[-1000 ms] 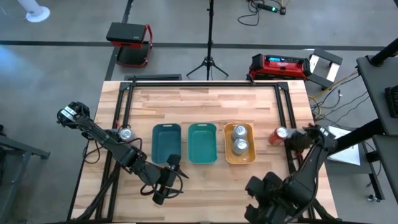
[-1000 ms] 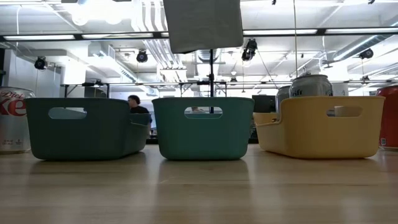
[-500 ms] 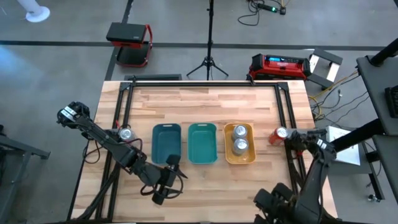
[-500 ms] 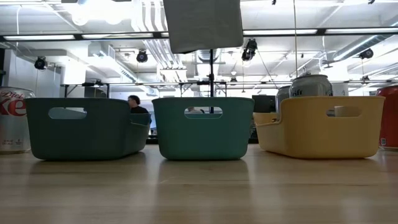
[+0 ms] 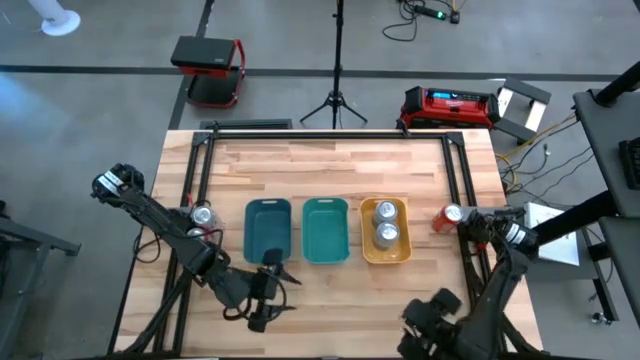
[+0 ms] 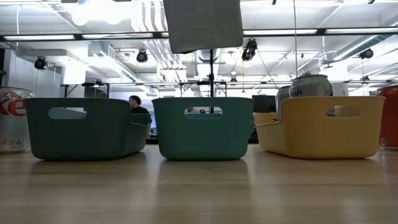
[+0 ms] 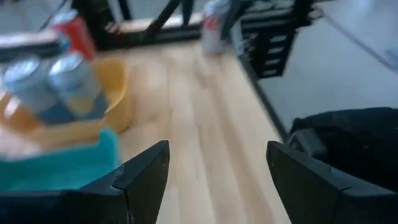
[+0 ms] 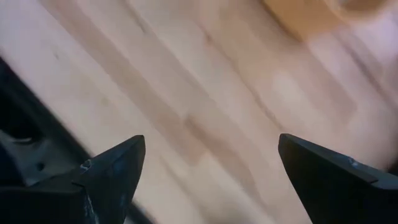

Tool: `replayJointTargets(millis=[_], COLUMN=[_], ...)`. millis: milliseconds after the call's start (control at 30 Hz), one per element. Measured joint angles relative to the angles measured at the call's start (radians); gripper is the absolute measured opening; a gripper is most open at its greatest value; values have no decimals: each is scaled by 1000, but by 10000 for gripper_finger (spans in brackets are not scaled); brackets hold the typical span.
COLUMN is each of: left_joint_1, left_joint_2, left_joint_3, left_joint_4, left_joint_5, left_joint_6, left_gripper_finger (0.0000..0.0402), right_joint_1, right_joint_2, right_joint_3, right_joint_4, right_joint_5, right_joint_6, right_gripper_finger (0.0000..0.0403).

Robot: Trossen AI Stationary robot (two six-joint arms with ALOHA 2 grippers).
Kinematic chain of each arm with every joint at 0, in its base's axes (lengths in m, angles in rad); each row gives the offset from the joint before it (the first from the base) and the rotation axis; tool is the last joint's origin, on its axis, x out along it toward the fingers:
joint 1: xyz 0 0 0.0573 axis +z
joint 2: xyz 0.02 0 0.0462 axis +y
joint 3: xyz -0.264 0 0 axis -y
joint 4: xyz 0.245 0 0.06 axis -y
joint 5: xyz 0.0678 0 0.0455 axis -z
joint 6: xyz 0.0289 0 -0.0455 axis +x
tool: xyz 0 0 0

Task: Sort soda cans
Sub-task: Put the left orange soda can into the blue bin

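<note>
three trays sit in a row mid tabletop (image 5: 330,160): dark teal tray (image 5: 267,229), teal tray (image 5: 325,229), then yellow tray (image 5: 385,231) toward the right arm's side. two silver cans (image 5: 385,222) stand inside the yellow tray, one behind the other, touching or nearly so. the low view shows one can top poking up over the yellow rim.

a red can (image 5: 447,217) stands upright on the tabletop just beside the yellow tray, near the right edge. another can (image 5: 203,215) with red on its body stands near the left edge, a bit apart from the dark teal tray. in the low view it shows silver with red lettering at the far left, and the red one shows at the far right edge. that's four cans i can see.

left claw (image 5: 270,262) is low over the near part of the tabletop, just by the near end of the dark teal tray. its wrist view shows both fingers (image 7: 146,174) spread wide with nothing between them, looking toward the yellow tray and its cans.

right claw (image 8: 208,177) hangs over bare wood near a corner of the yellow tray, fingers spread wide, nothing held. in the high view the claw shows near the bottom of the picture, with the right arm (image 5: 500,275) reaching in from the tabletop's right edge.

a person shows far back in the room in the low view.
</note>
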Motion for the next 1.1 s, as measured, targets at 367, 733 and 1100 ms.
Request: replayJointTargets(millis=[367, 733, 1100], left_joint_1=[-2, -1, -2], left_joint_2=[-53, -63, -68], left_joint_3=[23, 270, 195], left_joint_4=[-573, -1316, -1482], left_joint_5=[-12, 118, 299], left_joint_6=[-669, -1214, -1598], left_gripper_finger=[254, 254, 255], right_joint_1=[-109, -141, -147], right_joint_2=[0, 0, 0], right_joint_3=[-106, -121, -151], right_joint_4=[539, 612, 613], right_joint_5=[125, 126, 147], right_joint_6=[-663, -976, -1097], right_gripper_finger=[364, 364, 364])
